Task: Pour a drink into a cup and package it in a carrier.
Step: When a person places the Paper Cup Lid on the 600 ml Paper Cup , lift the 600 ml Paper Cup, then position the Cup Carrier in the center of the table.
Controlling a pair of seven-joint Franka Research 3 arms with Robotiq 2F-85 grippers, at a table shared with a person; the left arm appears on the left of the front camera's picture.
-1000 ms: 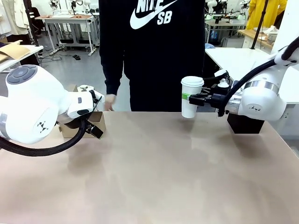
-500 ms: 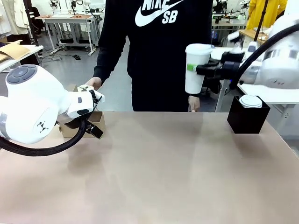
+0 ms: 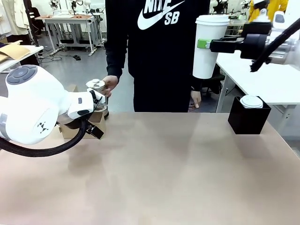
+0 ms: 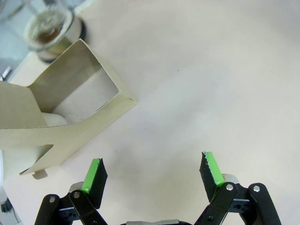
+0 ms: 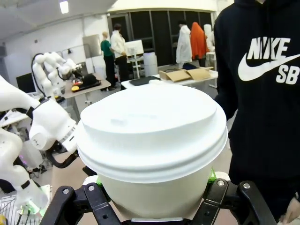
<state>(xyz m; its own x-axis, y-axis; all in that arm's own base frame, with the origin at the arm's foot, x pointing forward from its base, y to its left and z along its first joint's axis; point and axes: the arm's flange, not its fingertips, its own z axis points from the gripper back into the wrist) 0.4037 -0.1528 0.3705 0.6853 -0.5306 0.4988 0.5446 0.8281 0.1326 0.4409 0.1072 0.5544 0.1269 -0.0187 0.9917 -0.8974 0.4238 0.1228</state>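
High over the table's far right, my right gripper [image 3: 204,44] is shut on the cup [image 3: 210,46], a tall white paper cup with a white lid. In the right wrist view the cup [image 5: 152,136] sits between the jaws of my right gripper [image 5: 153,190]. A person's hand [image 3: 111,82] holds a glass jug [image 3: 96,87] just behind the tan carrier [image 3: 98,123] at the far left. The drink [image 4: 47,32] shows brown through the jug's top. My left gripper [image 4: 152,171] hangs open over bare table beside the carrier [image 4: 70,110].
A black box [image 3: 248,120] stands at the far right of the table with a shorter lidded white cup [image 3: 251,101] in it. The person in a black hoodie [image 3: 159,51] stands at the far edge. My bulky left arm [image 3: 33,110] covers the near left.
My right gripper has lifted the cup from table height up and to the right, uncovering the black box. The person's hand has taken hold of the jug beside the carrier. My left arm stayed still.
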